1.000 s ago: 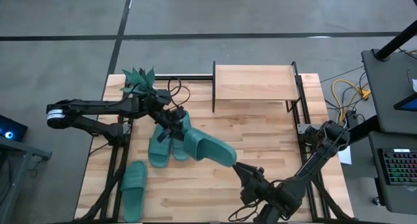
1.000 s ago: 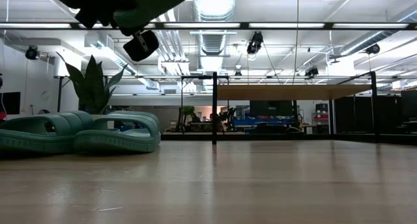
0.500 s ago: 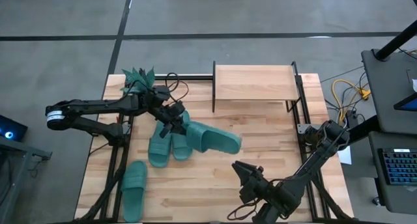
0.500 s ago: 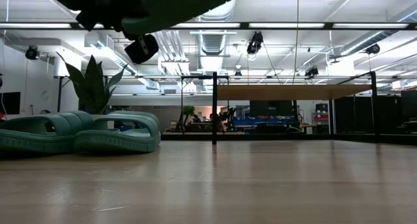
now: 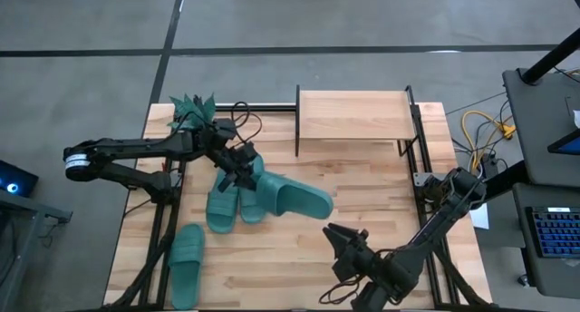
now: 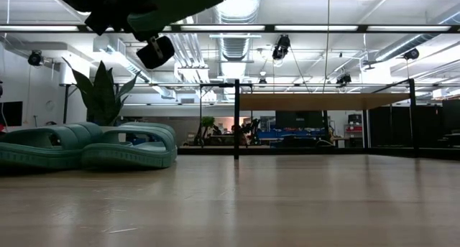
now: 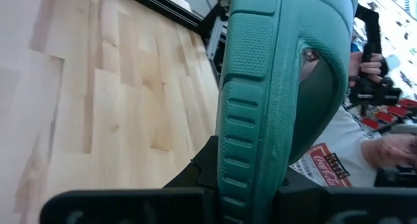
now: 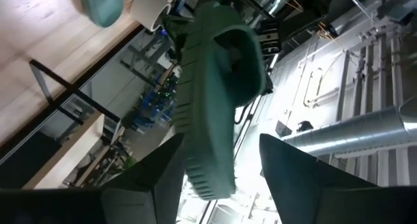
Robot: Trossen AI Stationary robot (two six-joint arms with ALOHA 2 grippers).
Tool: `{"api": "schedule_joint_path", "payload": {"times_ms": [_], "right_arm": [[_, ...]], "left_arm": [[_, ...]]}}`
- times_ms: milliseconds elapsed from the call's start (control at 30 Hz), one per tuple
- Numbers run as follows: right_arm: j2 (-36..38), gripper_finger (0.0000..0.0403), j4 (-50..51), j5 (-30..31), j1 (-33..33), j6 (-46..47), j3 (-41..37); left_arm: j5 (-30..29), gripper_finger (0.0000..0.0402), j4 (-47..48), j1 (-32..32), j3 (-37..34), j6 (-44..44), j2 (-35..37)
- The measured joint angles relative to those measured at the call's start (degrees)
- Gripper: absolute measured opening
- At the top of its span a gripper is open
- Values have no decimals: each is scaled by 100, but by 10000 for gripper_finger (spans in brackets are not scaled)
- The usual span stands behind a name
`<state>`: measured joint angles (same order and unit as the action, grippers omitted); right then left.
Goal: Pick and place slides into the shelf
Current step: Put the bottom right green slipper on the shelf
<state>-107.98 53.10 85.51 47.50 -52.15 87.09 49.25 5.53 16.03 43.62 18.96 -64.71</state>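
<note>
My left gripper (image 5: pixel 243 174) carries slide (image 5: pixel 292 199) in air over table middle. Bare wood (image 5: pixel 362 180) between it and shelf (image 5: pixel 352 115), passage free. Two slides (image 5: pixel 231 203) lie just under my arm, block descent there. Right gripper (image 5: pixel 333 234) open, near slide's heel.

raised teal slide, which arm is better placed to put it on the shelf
Left. Its gripper is already shut on the teal rubber slide, lifted off the table. The right gripper is open, empty and farther from the light-wood shelf.
</note>
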Motion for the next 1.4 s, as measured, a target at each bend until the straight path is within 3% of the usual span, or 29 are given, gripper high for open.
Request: {"api": "schedule_joint_path", "payload": {"times_ms": [700,933,1233,1400], "right_arm": [[4,187,194,-1,-435,141,-22],[4,187,-1,-26,-627,985,-22],[2,186,-276,-39,-557,864,-22],[2,166,-430,-462,-551,867,-22]], "left_arm": [[116,21,-80,-260,-15,-158,-317],[40,15,-220,-260,-13,-323,-529],[9,14,-250,-260,-13,-321,-425],[13,14,-253,-260,-13,-289,-404]]}}
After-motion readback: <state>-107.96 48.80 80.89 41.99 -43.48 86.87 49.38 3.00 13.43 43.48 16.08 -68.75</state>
